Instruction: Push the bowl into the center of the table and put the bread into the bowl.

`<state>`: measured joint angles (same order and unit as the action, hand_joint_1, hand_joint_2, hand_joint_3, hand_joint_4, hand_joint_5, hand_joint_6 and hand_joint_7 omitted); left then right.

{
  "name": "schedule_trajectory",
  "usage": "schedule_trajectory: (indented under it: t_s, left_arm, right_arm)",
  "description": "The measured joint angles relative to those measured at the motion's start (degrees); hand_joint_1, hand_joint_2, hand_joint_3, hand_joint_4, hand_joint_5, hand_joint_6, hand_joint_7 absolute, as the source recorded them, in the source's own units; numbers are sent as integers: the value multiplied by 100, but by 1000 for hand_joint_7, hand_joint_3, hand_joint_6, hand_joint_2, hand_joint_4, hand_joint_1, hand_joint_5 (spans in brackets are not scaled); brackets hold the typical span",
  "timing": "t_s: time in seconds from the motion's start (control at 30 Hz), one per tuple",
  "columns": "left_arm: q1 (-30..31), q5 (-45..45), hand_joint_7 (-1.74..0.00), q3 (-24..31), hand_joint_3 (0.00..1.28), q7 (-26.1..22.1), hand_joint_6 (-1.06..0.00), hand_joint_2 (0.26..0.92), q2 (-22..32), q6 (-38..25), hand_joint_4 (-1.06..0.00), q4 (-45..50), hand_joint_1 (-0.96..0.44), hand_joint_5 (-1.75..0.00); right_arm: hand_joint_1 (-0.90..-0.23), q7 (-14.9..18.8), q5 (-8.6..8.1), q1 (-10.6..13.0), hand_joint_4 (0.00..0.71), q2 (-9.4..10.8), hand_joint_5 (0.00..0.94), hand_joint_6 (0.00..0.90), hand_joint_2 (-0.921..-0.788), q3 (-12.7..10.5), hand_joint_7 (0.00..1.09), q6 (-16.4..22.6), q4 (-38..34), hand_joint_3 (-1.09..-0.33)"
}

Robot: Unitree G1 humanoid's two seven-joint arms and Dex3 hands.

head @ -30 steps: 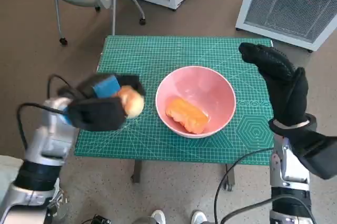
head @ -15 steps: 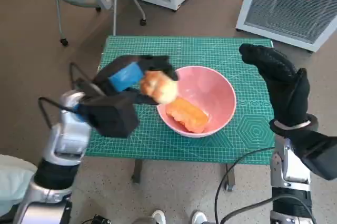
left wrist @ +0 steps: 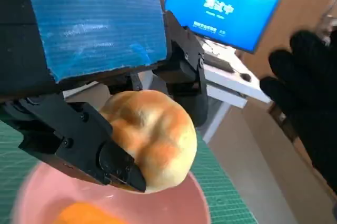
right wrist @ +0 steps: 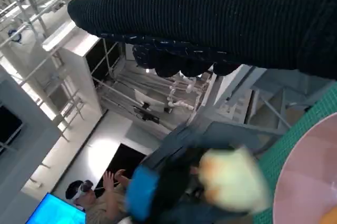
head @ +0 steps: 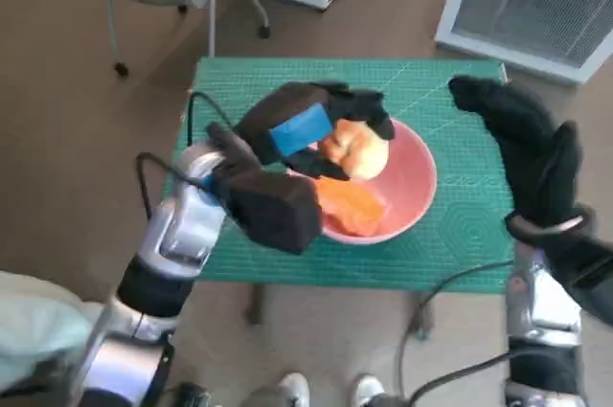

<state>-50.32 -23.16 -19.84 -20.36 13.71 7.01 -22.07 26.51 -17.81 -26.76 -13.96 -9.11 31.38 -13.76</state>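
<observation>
Bread [head: 356, 150] gripped by left hand [head: 316, 129] over pink bowl [head: 412, 198] | right hand [head: 522, 153] spread, idle beside bowl | risk: early release (bun off-centre) bounces off rim onto table [head: 239, 91].

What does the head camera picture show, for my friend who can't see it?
The robot's left hand holds a round bread roll over a pink bowl that already has an orange bread in it. The bowl sits on a green table mat, and the gloved right hand is raised beside it, holding nothing.
</observation>
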Motion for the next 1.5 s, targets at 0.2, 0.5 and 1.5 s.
schedule_trajectory:
  t_s: [0.2, 0.5, 1.5]
  left_arm:
    - [-259, -230, -110, -472, 62, -368, -211, 844, -290, -120, -105, -867, -185, -38]
    - [-356, -401, -48, -581, 35, -334, -207, 850, -326, -129, -50, -1158, -236, -2]
    - [-115, 1227, -54, 881, 23, -237, -296, 904, 80, 1308, -103, -1015, -377, -32]
  right_arm:
    - [-541, -48, 24, 151, 96, -7, 1, -1, -921, -41, 364, -3, 99, -715]
    - [-537, -206, 74, 267, 98, -45, 1, -1, -921, -113, 364, -6, 207, -717]
    - [-538, -265, 134, 260, 100, -27, 2, -1, -921, -52, 368, 3, 206, -712]
